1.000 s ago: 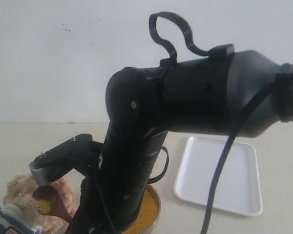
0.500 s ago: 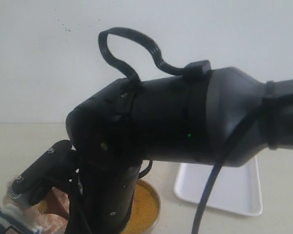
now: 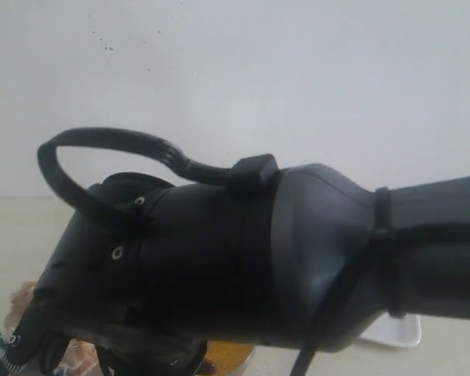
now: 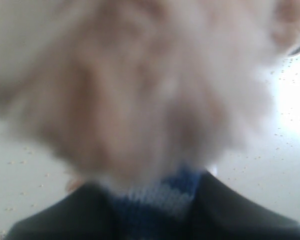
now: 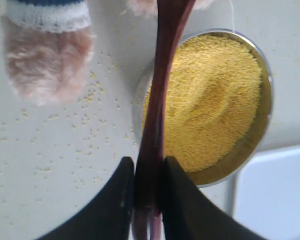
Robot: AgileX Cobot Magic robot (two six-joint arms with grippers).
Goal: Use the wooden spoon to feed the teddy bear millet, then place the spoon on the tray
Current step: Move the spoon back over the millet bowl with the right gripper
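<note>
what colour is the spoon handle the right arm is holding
Dark reddish-brown; the wooden spoon shows best in the right wrist view, clamped between the black fingers.

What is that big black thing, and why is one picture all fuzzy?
The big black thing is a robot arm, seen very close by a camera standing off to the side. It hides nearly everything behind it.

The other two pictures come from small cameras on the robot's two wrists. The fuzzy one is the left wrist camera, pushed right up to a teddy bear; you can make out its striped shirt.

The right wrist camera looks down at the table. There the right gripper has its jaws pinching the handle of a wooden spoon. Below is a metal bowl of yellow millet, spilled grains, the bear's paw and a corner of a white tray.
</note>
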